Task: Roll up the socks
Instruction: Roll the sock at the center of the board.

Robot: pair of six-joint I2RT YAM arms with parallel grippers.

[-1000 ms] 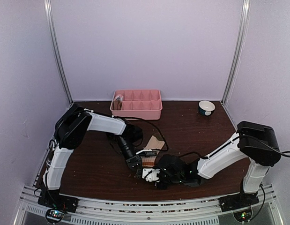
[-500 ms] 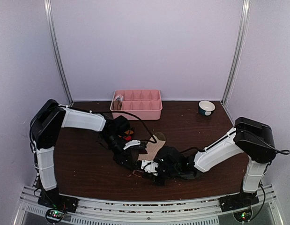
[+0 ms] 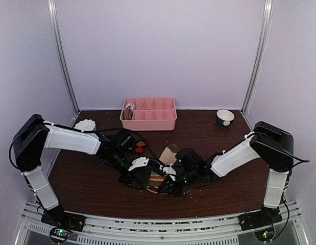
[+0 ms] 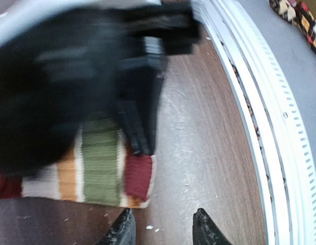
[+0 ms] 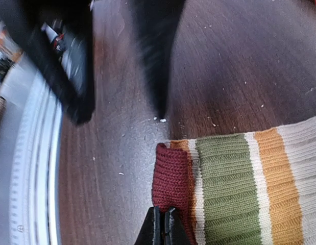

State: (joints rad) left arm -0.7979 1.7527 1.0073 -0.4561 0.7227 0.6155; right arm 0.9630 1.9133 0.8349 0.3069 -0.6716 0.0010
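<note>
A red, green, orange and cream striped sock (image 3: 156, 180) (image 4: 96, 168) (image 5: 234, 189) lies flat near the table's front edge. My right gripper (image 3: 163, 185) (image 5: 163, 224) is shut on the sock's red end, whose edge is folded up a little. My left gripper (image 3: 146, 179) (image 4: 164, 229) faces it from the other side. It is open over bare wood just off the sock's red corner, with nothing between its fingers. The striped sock's cream part (image 3: 171, 152) lies just behind. A dark sock with red and orange patches (image 3: 138, 148) sits beside the left arm.
The pink compartment tray (image 3: 163, 121) stands at the back with something in its left compartment. A small bowl (image 3: 225, 117) is at the back right and a white object (image 3: 85, 124) at the left edge. The front rail (image 4: 260, 127) runs close to both grippers.
My left gripper has opened and drawn back from the striped sock as its arm swung low to the left. My right gripper has closed on the sock's red end.
</note>
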